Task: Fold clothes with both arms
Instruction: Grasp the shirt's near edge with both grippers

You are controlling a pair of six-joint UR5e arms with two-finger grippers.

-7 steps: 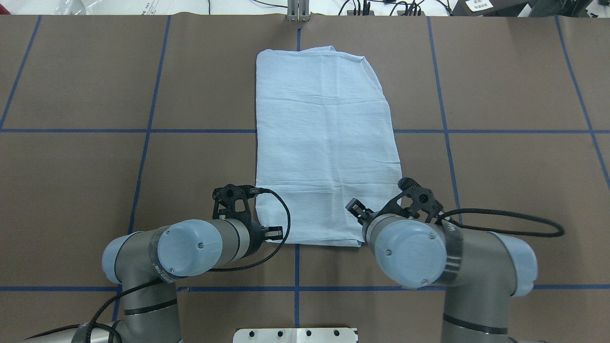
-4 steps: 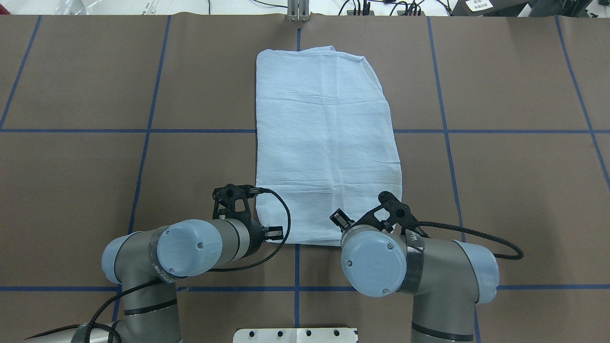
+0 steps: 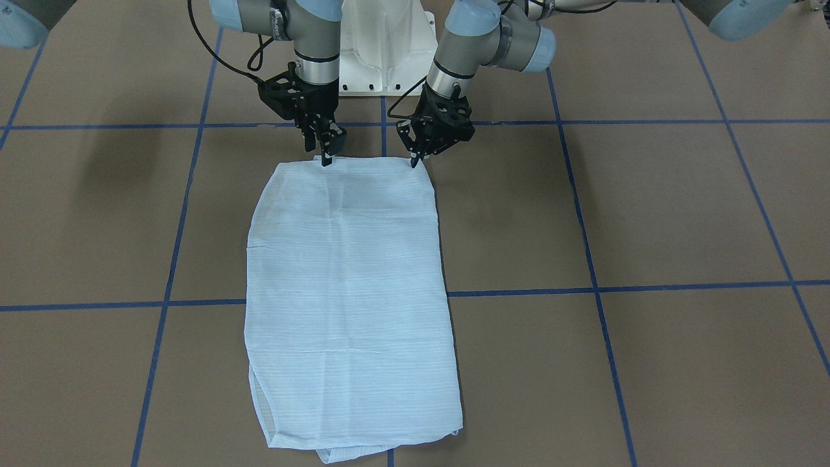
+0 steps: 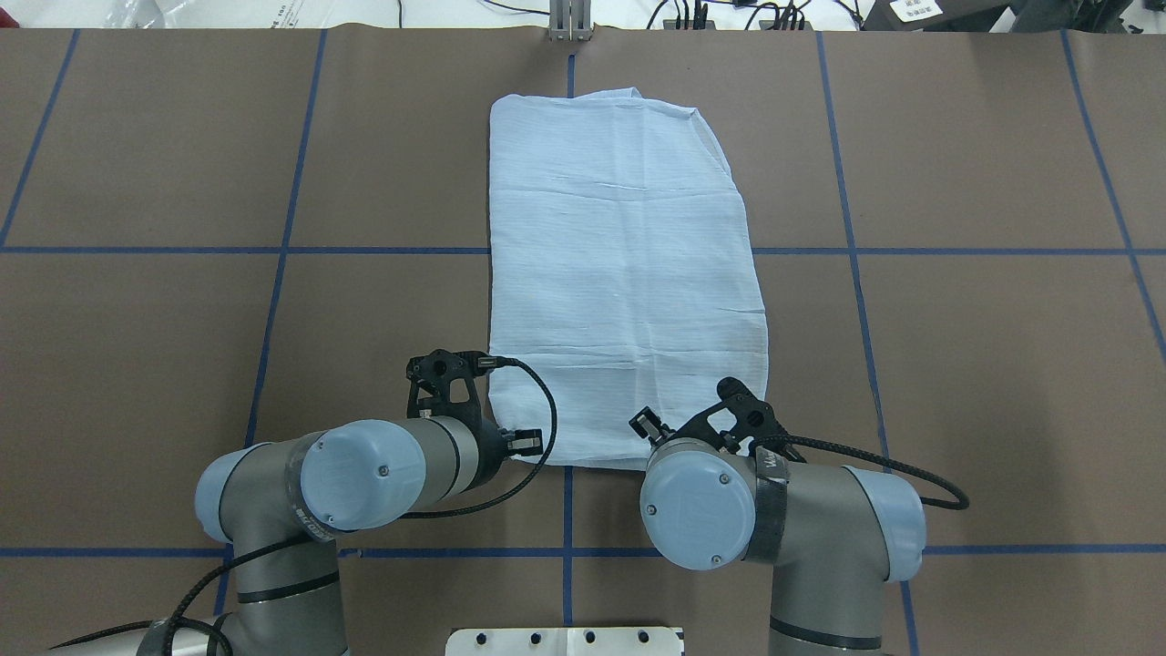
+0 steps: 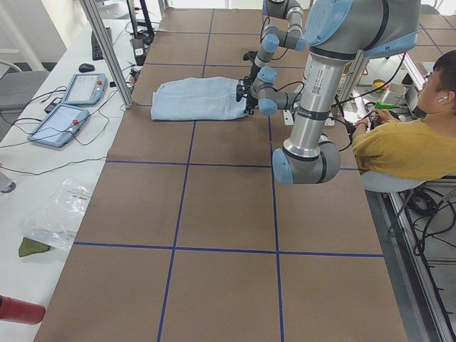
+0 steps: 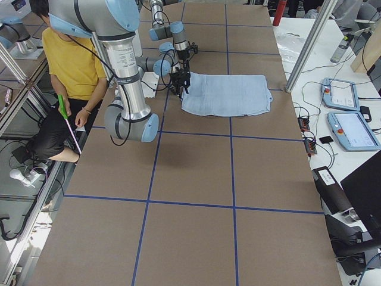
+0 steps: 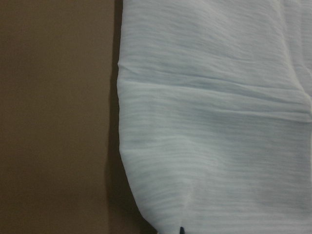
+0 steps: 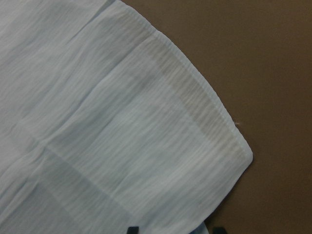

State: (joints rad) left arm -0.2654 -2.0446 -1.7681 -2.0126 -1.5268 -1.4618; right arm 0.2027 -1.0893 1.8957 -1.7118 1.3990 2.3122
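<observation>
The shirt (image 4: 619, 273) is lying flat on the brown worktop (image 4: 956, 364), folded into a long light-blue panel running away from the robot. Its near edge is sitting just under both wrists. From overhead the arms' own joints are partly hiding both grippers' tips, so the front camera is telling more. There the left gripper (image 3: 414, 161) is pointing down onto one near corner of the shirt. The right gripper (image 3: 326, 155) is pointing onto the near edge, a little in from the other corner. The left wrist camera is showing only a single dark tip (image 7: 181, 230) at its bottom border, with cloth puckering towards it (the fingers are looking pinched together on the fabric, though mostly cut off). The right wrist camera is catching two dark fingertips (image 8: 132, 229) spread apart at its bottom border, with a hemmed corner lying ahead of them. Whether cloth is sitting between them is hard to make out. The shirt's far end is slipping partly off the front view's lower border.
</observation>
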